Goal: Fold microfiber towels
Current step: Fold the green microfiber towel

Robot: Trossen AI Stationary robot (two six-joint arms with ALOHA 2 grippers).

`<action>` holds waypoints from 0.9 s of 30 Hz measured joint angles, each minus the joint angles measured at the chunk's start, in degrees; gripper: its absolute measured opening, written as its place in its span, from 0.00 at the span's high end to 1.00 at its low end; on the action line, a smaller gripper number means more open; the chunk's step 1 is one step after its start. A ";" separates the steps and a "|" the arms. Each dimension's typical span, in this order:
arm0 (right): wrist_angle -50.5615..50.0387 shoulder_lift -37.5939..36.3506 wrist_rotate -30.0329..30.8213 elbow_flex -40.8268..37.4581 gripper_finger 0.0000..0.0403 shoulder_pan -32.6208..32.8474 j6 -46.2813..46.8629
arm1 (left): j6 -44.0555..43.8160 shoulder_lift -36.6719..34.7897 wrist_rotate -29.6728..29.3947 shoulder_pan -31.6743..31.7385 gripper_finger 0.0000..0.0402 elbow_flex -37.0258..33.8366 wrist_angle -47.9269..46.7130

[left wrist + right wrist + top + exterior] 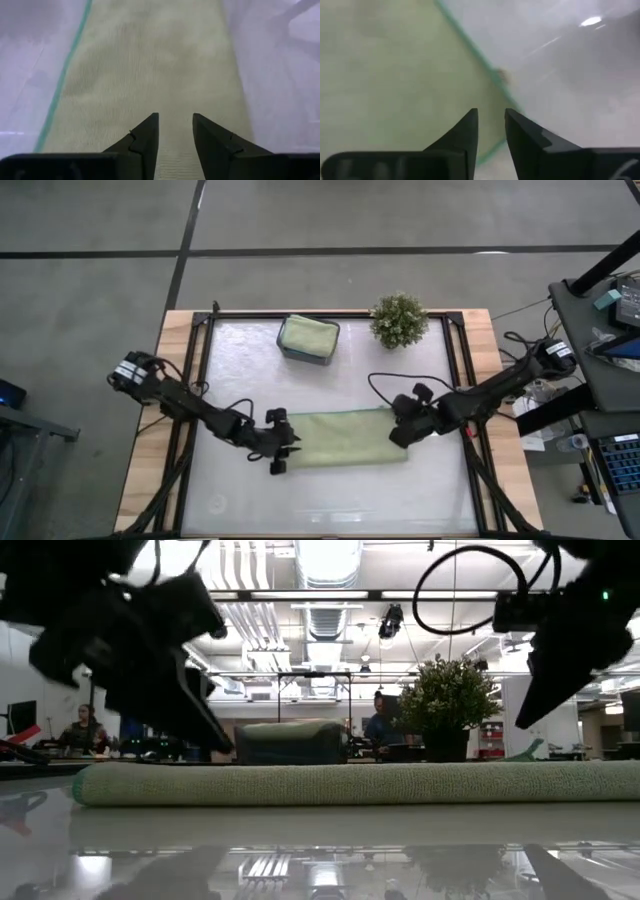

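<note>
Lying flat mid-desk, folded sage green towel; left claw hovers part open over one short end, right claw narrowly parted over the other.

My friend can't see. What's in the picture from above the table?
A light green towel, folded into a long strip, lies on the table between the left gripper and right gripper. Behind it are a tray holding another folded green towel, and a small potted plant.
</note>
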 joint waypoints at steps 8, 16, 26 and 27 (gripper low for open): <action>0.17 0.07 -9.19 5.99 0.73 0.00 5.00 | -0.81 -7.32 -0.39 0.00 0.74 -0.12 1.14; -0.48 0.07 -9.52 9.25 0.81 0.02 6.69 | 7.05 -8.55 5.11 -1.53 0.74 -0.26 9.43; -8.30 0.07 -24.71 6.83 0.79 1.44 25.52 | 7.30 -4.97 4.89 -1.56 0.74 -0.37 8.42; -8.07 0.07 -24.88 6.55 0.76 1.74 25.48 | 7.30 -4.61 4.73 -1.51 0.74 -0.37 8.25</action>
